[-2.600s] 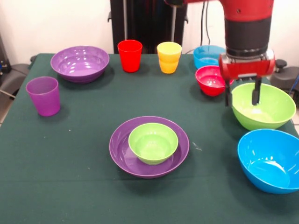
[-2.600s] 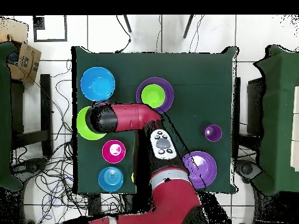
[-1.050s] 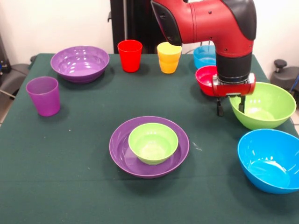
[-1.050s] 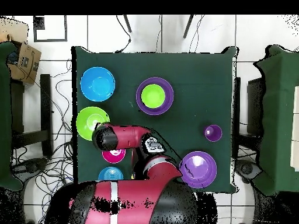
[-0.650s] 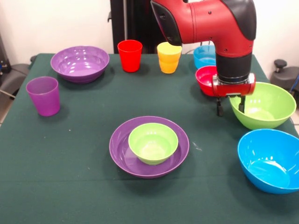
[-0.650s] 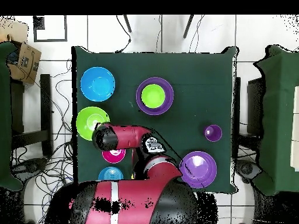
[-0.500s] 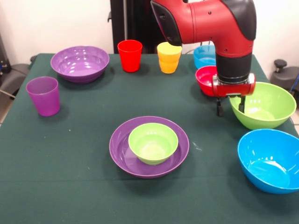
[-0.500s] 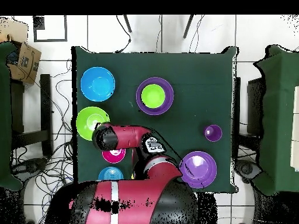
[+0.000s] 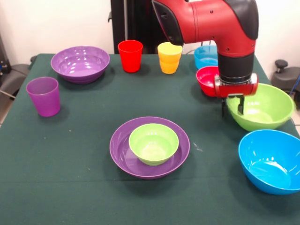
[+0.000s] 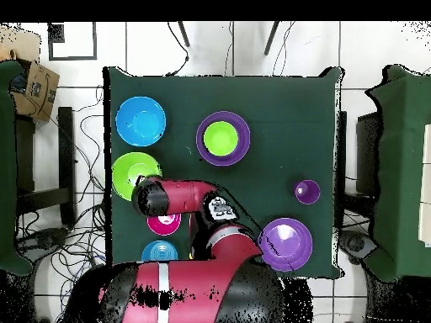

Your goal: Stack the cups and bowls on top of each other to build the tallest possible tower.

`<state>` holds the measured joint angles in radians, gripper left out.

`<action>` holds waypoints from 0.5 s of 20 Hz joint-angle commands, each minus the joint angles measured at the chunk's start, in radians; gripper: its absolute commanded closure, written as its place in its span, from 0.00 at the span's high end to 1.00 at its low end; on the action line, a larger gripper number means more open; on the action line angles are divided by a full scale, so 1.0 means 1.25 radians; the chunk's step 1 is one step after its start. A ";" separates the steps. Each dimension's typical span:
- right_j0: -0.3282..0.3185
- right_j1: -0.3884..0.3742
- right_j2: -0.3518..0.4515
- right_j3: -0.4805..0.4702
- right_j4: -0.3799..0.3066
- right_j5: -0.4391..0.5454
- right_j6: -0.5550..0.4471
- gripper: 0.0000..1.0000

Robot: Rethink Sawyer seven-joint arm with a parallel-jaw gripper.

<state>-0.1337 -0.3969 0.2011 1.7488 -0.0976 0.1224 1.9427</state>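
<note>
My own arm hides much of the light blue bowl and part of the red bowl in the front view; from overhead it covers my gripper entirely, along with the near rim of the lime green bowl, half the red bowl and the red and yellow cups; the blue bowl runs off the front view's right edge; my upper arm is cut by the top edge.
</note>
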 commanded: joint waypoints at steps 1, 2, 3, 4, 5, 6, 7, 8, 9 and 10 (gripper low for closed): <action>-0.003 0.161 0.006 -0.101 -0.040 -0.050 0.040 0.00; -0.003 0.160 0.006 -0.104 -0.041 -0.045 0.038 0.00; -0.006 0.159 0.008 -0.107 -0.041 -0.039 0.035 0.00; -0.007 0.159 0.008 -0.109 -0.043 -0.037 0.032 0.00; -0.009 0.158 0.010 -0.111 -0.043 -0.032 0.031 0.00; -0.009 0.158 0.010 -0.113 -0.044 -0.030 0.030 0.00; -0.009 0.158 0.010 -0.116 -0.043 -0.028 0.030 0.00; -0.007 0.156 0.008 -0.117 -0.041 -0.023 0.030 0.00; -0.004 0.153 0.006 -0.117 -0.038 -0.018 0.032 0.00; -0.001 0.150 0.003 -0.118 -0.035 -0.012 0.033 0.00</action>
<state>-0.1341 -0.3968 0.2060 1.7266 -0.0976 0.1239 1.9427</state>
